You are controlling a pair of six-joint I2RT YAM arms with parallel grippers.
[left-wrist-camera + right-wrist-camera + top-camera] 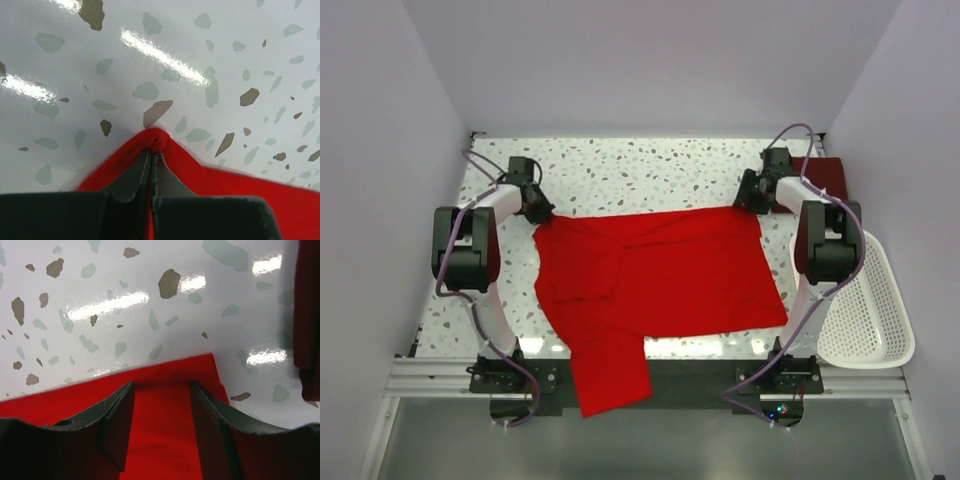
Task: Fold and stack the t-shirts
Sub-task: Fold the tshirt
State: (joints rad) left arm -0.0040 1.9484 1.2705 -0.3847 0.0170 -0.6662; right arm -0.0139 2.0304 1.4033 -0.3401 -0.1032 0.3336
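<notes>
The bright red t-shirt (655,285) lies spread over the table, one part hanging over the near edge. My left gripper (538,214) is shut on its far left corner (159,140), pinching a bunched fold. My right gripper (752,203) is half closed over its far right corner (200,371), fingers (120,412) resting on the cloth. The dark maroon t-shirt (828,175) lies at the far right, behind the right arm; its edge shows in the right wrist view (307,320).
A white slatted basket (868,310) sits at the right edge of the speckled table (640,170). Walls enclose the table on three sides.
</notes>
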